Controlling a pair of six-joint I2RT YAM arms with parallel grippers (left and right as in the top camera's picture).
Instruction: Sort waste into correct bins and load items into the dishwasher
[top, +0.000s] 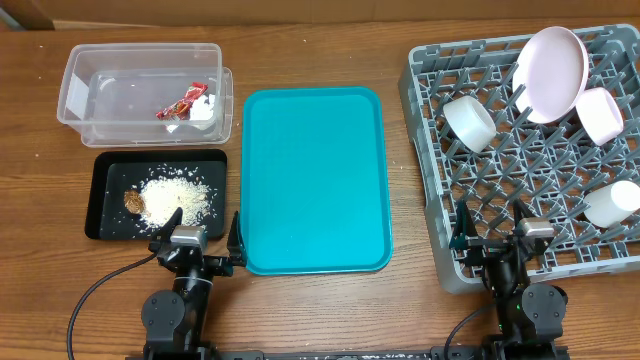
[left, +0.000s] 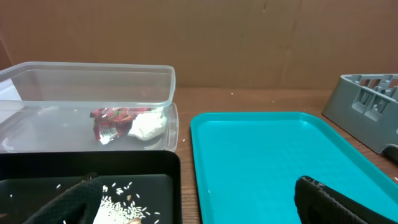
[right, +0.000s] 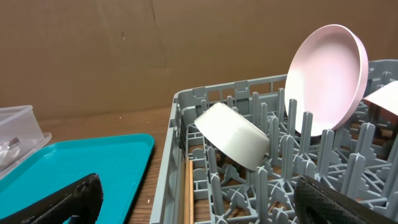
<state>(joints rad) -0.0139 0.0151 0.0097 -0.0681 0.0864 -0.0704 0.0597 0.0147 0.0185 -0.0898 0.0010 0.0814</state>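
The clear tub (top: 75, 90) holds the red wrapper (top: 183, 101) and the white scrap (top: 203, 112); both also show in the left wrist view, the wrapper (left: 112, 121) beside the scrap (left: 148, 126). The black tray (top: 110, 215) holds rice grains (top: 175, 195) and a brown lump (top: 133, 201). The grey rack (top: 425, 170) holds a large plate (top: 550, 72) on edge, a tipped bowl (top: 469, 122), a smaller dish (top: 600, 113) and a cup (top: 612, 203). Chopsticks (right: 188, 193) lie inside the rack's left wall. My left gripper (top: 203, 232) is open and empty over the black tray's near right corner. My right gripper (top: 492, 228) is open and empty over the rack's near edge.
A large teal serving tray (top: 315, 180) lies between the bins and the rack, with nothing on it. A brown cardboard wall stands behind the table. Both arm bases sit at the table's near edge.
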